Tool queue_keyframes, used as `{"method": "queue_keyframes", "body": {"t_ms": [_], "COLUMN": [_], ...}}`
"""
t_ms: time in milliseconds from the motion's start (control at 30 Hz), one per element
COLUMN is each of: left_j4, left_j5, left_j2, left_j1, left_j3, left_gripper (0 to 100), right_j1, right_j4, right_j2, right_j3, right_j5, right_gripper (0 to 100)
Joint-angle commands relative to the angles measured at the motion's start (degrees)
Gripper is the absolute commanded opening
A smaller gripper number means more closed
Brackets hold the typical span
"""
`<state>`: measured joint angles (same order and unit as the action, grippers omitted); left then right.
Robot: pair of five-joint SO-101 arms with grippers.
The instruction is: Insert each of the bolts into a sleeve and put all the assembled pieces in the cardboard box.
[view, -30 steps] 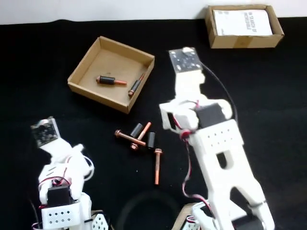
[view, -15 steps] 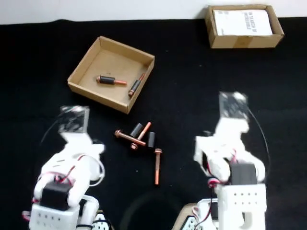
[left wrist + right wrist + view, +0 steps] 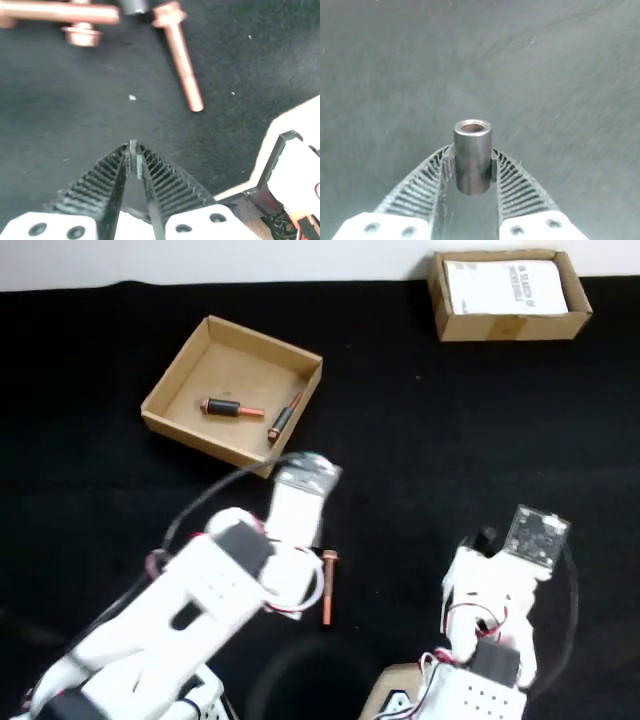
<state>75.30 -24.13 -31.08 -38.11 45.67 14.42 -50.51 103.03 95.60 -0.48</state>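
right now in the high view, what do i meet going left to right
assembled piece → second assembled piece → loose bolt → right arm

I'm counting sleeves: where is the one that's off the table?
In the right wrist view, the sleeve is clamped at the tip of the right gripper, its open end showing, above the black table.
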Motion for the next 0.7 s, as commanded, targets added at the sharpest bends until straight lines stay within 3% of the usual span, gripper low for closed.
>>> {"method": "queue_keyframes", "body": {"t_ms": [0, 167, 367, 667], "left_j4": [-6.9, -13.8, -14.0, -18.0], "left_j5": [-1.1, -1.2, -4.4, -4.0], "left_j2": [7.2, 13.6, 16.5, 20.7], "left_j1": [-1.9, -1.7, -1.6, 3.8], "left_j3": [-2.2, -3.5, -7.3, -7.5], "left_gripper": [1, 4, 21, 17], "right_j1": [3.0, 4.2, 4.1, 4.1], "right_j4": [0.8, 0.8, 0.8, 0.8], "right_j2": [1.6, 0.6, 0.4, 0.4], "right_j3": [8.0, 8.0, 8.0, 8.0], "right_j5": [0.2, 0.2, 0.2, 0.2], "right_gripper": [0.6, 0.6, 0.6, 0.6]}}
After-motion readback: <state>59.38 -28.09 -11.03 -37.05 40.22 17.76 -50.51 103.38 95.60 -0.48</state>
